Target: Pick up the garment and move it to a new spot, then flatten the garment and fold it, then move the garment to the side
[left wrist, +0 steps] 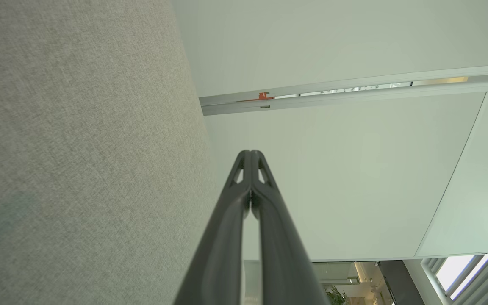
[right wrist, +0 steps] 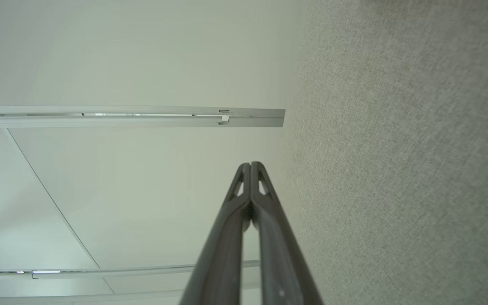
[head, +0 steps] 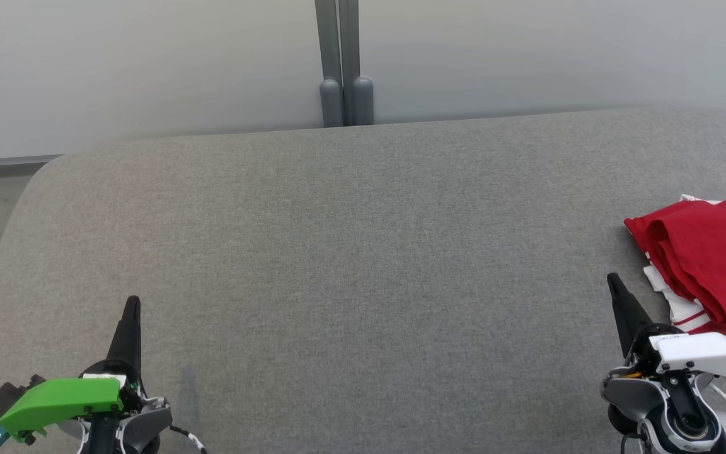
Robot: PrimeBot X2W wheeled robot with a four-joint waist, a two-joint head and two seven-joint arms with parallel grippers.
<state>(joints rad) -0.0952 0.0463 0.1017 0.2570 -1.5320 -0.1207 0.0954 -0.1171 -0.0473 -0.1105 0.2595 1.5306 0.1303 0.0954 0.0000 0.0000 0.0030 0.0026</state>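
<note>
The worktop (head: 350,252) was covered in grey woven fabric. It had a rounded corner at about 10 o'clock, and its far edge ran across at 12 o'clock. The garment (head: 713,258) lay directly on it at about 3 o'clock. It was red cloth with white, red-striped parts showing beneath, bunched in loose folds and cut off by the picture's edge. From the centre out to 9 o'clock and down to 6 o'clock the grey fabric lay smooth and flat.
</note>
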